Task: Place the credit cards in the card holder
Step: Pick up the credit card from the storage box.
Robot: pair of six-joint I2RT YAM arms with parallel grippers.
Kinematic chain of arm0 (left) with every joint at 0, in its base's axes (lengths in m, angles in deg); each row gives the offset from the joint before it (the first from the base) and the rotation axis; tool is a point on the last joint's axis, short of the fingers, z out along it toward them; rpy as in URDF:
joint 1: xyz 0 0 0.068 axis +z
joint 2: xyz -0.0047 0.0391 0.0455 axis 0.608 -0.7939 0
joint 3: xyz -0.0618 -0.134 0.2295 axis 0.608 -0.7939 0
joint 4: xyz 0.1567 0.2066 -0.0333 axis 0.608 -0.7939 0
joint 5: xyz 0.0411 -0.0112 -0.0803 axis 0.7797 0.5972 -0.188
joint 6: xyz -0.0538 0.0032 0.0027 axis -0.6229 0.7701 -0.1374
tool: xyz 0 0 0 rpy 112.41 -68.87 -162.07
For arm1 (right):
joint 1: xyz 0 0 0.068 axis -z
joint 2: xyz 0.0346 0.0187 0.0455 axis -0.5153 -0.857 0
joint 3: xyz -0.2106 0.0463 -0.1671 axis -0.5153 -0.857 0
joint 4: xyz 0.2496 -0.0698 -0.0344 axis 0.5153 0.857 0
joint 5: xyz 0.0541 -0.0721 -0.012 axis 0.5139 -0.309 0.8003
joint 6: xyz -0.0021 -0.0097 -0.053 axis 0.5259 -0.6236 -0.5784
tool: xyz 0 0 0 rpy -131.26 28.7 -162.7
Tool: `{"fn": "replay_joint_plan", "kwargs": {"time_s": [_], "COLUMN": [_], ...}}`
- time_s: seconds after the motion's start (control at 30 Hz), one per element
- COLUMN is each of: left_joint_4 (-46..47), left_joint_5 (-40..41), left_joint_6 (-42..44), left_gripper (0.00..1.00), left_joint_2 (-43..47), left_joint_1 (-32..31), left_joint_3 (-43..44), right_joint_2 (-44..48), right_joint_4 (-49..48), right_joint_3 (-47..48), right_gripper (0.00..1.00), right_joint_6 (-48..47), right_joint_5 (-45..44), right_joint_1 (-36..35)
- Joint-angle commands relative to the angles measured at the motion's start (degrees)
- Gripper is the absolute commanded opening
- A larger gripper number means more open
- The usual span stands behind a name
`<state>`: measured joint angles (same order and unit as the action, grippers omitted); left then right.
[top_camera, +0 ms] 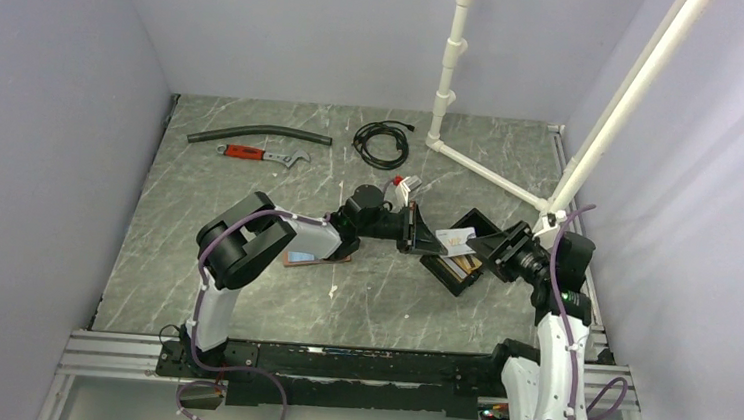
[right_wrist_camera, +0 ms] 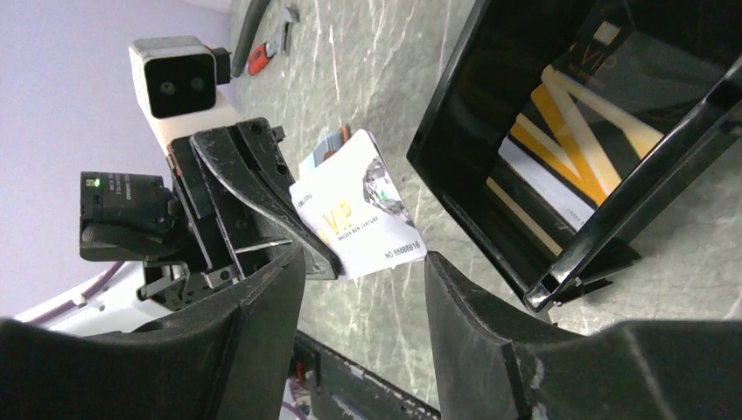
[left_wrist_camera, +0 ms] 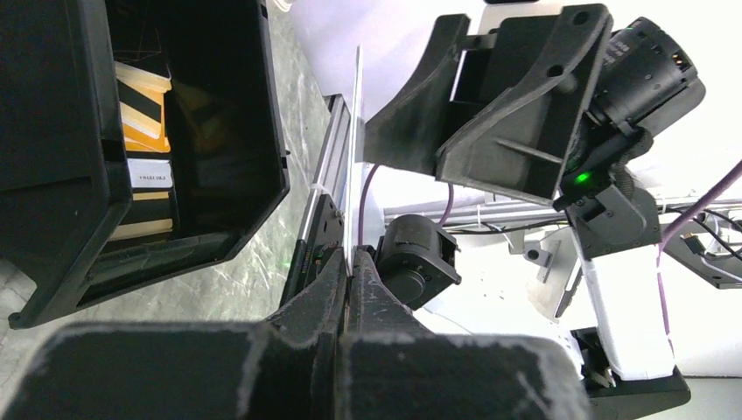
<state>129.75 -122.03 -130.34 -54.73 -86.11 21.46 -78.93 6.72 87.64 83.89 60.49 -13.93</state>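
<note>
My left gripper (top_camera: 424, 237) (left_wrist_camera: 351, 262) is shut on a white credit card (top_camera: 458, 241) (right_wrist_camera: 359, 206), held above the back-left part of the card holder (top_camera: 443, 274). The left wrist view shows that card edge-on (left_wrist_camera: 354, 149). My right gripper (top_camera: 485, 247) (right_wrist_camera: 365, 262) faces the left one, jaws apart, and the card's free lower edge lies between its fingertips. The card holder (right_wrist_camera: 446, 122) (left_wrist_camera: 254, 131) is a black tray holding more credit cards (right_wrist_camera: 569, 122) (left_wrist_camera: 144, 114), gold-striped and white.
A brown wallet (top_camera: 304, 258) lies under the left arm. At the back lie a red-handled wrench (top_camera: 262, 154), a dark hose (top_camera: 258, 137) and a coiled black cable (top_camera: 381, 143). A white pipe frame (top_camera: 491, 174) stands at the back right.
</note>
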Motion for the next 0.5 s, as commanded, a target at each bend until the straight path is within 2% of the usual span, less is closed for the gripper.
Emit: {"fn": "replay_joint_plan", "kwargs": {"time_s": [0.0, 0.47], "left_joint_4": [-0.13, 0.85], "left_joint_5": [-1.52, -1.88], "left_joint_6": [1.8, 0.87], "left_gripper": [0.0, 0.0], "left_joint_2": [0.87, -0.14], "left_joint_1": [-0.03, -0.02], "left_joint_3": [1.15, 1.35], "right_joint_2": [0.12, 0.85], "right_joint_4": [3.3, 0.56], "right_joint_3": [4.48, 3.65], "right_gripper": [0.55, 0.55], "right_joint_6": [-5.13, -3.58], "right_joint_5": [-3.1, -1.22], "right_joint_1": [0.15, 0.05]}}
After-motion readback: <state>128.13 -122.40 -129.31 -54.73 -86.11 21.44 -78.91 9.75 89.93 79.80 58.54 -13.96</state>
